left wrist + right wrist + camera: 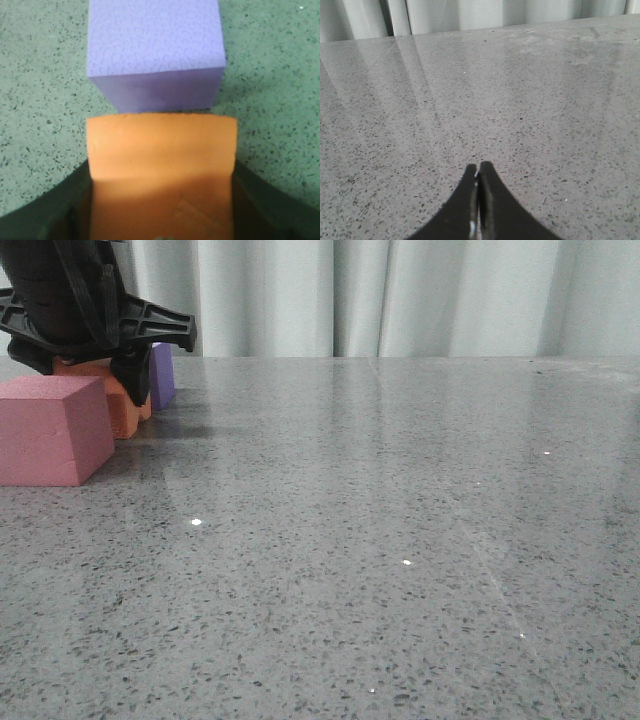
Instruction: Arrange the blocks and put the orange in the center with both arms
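1. Table (400,540): grey speckled stone, curtain (400,295) behind.
2. Left gripper (160,220): clamped on the orange cube (161,165) at far left.
3. Pink cube (52,430): nearest, beside the orange.
4. Purple cube (155,55): just behind the orange.
5. Right gripper (478,175): fingers pressed together, holding nothing, over bare table.

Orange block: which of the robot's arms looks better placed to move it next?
Left. The left gripper already has its fingers on either side of the orange block, beside the purple block. The right gripper is shut over bare table, with no block in its view.
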`<action>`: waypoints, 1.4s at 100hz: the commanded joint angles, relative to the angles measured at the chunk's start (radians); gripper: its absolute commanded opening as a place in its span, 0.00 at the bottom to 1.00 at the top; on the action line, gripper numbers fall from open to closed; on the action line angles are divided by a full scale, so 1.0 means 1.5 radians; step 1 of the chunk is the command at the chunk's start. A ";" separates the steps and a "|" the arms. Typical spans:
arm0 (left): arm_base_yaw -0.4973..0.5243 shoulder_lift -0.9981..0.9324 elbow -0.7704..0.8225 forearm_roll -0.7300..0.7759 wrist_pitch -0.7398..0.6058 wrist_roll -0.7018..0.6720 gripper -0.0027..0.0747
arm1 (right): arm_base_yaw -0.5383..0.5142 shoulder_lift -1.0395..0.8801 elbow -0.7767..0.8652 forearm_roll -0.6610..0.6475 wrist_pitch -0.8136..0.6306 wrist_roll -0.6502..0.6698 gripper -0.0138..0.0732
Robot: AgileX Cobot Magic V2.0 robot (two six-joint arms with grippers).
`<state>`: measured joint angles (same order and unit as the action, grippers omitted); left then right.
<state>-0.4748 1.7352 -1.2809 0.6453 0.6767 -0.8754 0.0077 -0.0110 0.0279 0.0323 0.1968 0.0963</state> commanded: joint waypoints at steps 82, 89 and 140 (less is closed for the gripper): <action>0.000 -0.048 -0.053 0.003 0.081 0.062 0.89 | -0.002 -0.014 -0.009 0.002 -0.056 -0.005 0.08; -0.007 -0.066 -0.060 -0.001 0.079 0.069 0.88 | -0.002 -0.014 -0.009 0.002 -0.056 -0.005 0.08; -0.019 -0.292 -0.011 -0.005 0.015 0.079 0.87 | -0.002 -0.014 -0.009 0.002 -0.056 -0.005 0.08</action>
<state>-0.4966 1.3965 -1.3133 0.6060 0.7700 -0.7587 0.0077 -0.0110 0.0279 0.0323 0.1968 0.0963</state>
